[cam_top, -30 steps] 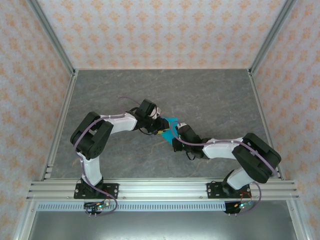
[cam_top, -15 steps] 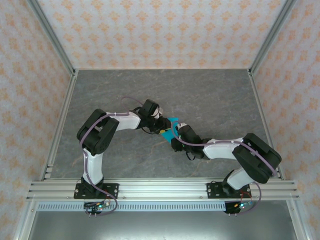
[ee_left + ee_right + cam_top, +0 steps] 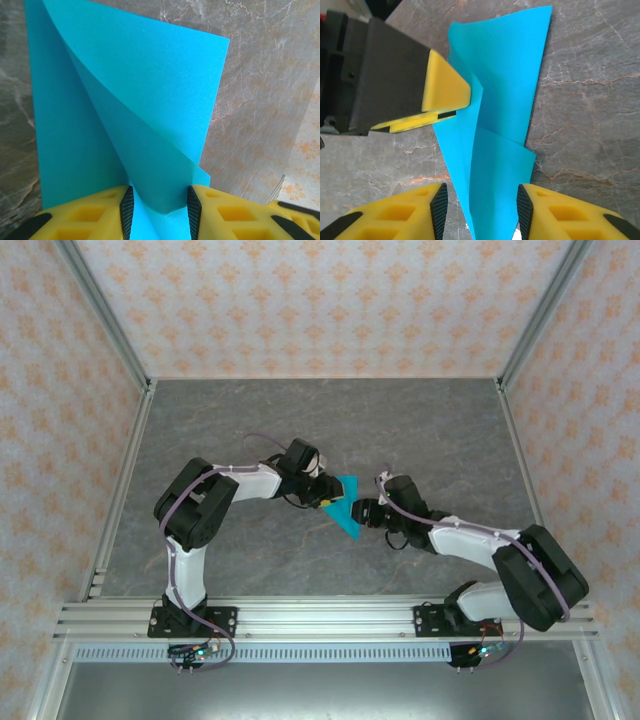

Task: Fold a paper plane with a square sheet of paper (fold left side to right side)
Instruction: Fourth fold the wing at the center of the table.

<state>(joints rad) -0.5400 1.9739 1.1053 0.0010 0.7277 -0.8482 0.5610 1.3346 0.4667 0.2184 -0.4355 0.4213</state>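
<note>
Left jaws parted over the thin bright cyan-blue folded sheet of paper [image 3: 150, 100]; right jaws apart around its narrow end.
The paper lies on the grey marbled surface [image 3: 590, 100] between the two pairs, its long axis running straight ahead from the right jaws. The left jaws stand apart around a curled flap further along it, so the right jaws look freer to press the next crease.

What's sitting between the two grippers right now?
The blue paper, in the right wrist view: the left gripper is parted at its fold, its near tip lies inside the open right gripper.
</note>
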